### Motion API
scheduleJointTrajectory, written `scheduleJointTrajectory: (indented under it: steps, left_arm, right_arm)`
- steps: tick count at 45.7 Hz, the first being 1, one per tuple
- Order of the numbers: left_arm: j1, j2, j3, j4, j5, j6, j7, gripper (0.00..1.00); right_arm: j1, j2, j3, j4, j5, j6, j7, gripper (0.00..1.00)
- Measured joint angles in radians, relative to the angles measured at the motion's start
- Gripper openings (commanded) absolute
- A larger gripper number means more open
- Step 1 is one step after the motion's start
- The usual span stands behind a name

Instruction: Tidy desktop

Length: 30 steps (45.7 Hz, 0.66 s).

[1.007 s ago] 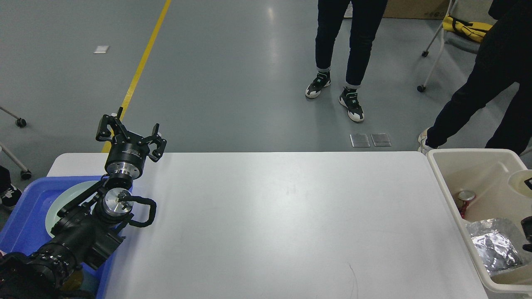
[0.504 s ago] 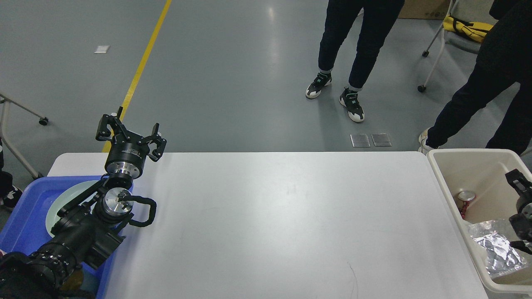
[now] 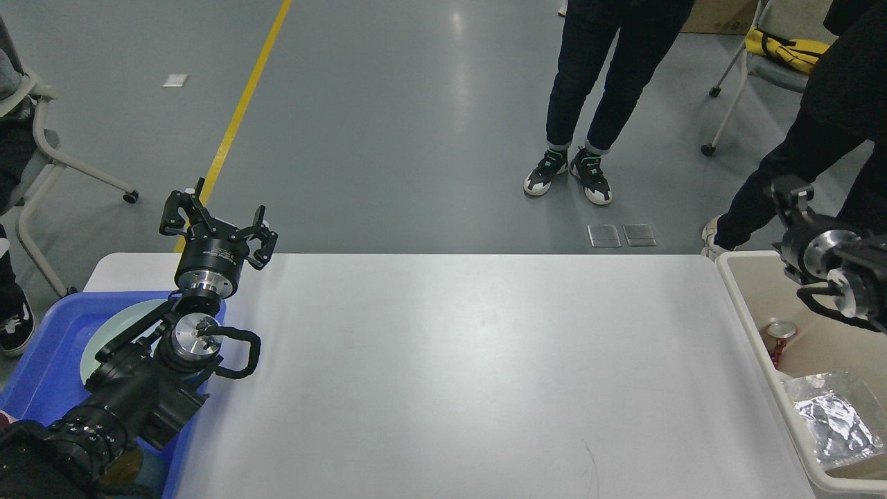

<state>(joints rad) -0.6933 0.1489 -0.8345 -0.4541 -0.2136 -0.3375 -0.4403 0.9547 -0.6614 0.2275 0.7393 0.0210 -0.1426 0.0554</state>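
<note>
Scanning desktop (image 3: 457, 360): fills frame centre, bare, stiff, smooth, nothing to grip. Left gripper (image 3: 216, 223) spread, empty, upper left over blue tray (image 3: 41, 360). Right gripper (image 3: 790, 197) at right edge above beige bin (image 3: 745, 305); finger state unclear.

Blue tray (image 3: 41, 360): at the left edge, holding a pale green plate (image 3: 114, 333), mostly hidden.
Beige bin (image 3: 745, 305): at the right edge, open-topped.
Can (image 3: 782, 331): inside the bin, silver top up, red side showing.
Foil (image 3: 831, 419): crumpled silver sheet or bag, perhaps a wrapper, nearer in the bin than the can.
Floor (image 3: 388, 125): grey, glossy, crossed by a yellow line (image 3: 239, 114).
Floor plates (image 3: 619, 235): two small metal squares, side by side.
Legs (image 3: 603, 83): dark trousers, black and white sneakers (image 3: 568, 181).
Second person (image 3: 804, 145): in black, far right, partly cropped.
Chair (image 3: 762, 62): on castors, yellow item on the seat.
Another chair (image 3: 41, 138): far left, cropped.
</note>
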Motion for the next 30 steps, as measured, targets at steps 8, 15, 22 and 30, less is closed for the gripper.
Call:
scheduleJointTrajectory:
  steps: [8, 15, 22, 30]
  left_arm:
    - [0.000, 0.000, 0.000, 0.000, 0.000, 0.000, 0.000, 0.98]
    - [0.000, 0.000, 0.000, 0.000, 0.000, 0.000, 0.000, 0.98]
    - [0.000, -0.001, 0.000, 0.000, 0.000, 0.000, 0.000, 0.98]
    - [0.000, -0.002, 0.000, 0.000, 0.000, 0.000, 0.000, 0.98]
  right_arm:
    - [-0.200, 0.137, 0.505, 0.020, -0.002, 0.008, 0.002, 1.00]
    - [-0.307, 0.277, 0.758, 0.046, -0.021, 0.014, 0.022, 1.00]
    - [-0.350, 0.420, 0.796, 0.038, -0.101, 0.083, 0.222, 1.00]
    - [-0.386, 0.557, 0.799, -0.004, -0.438, 0.099, 0.377, 1.00]
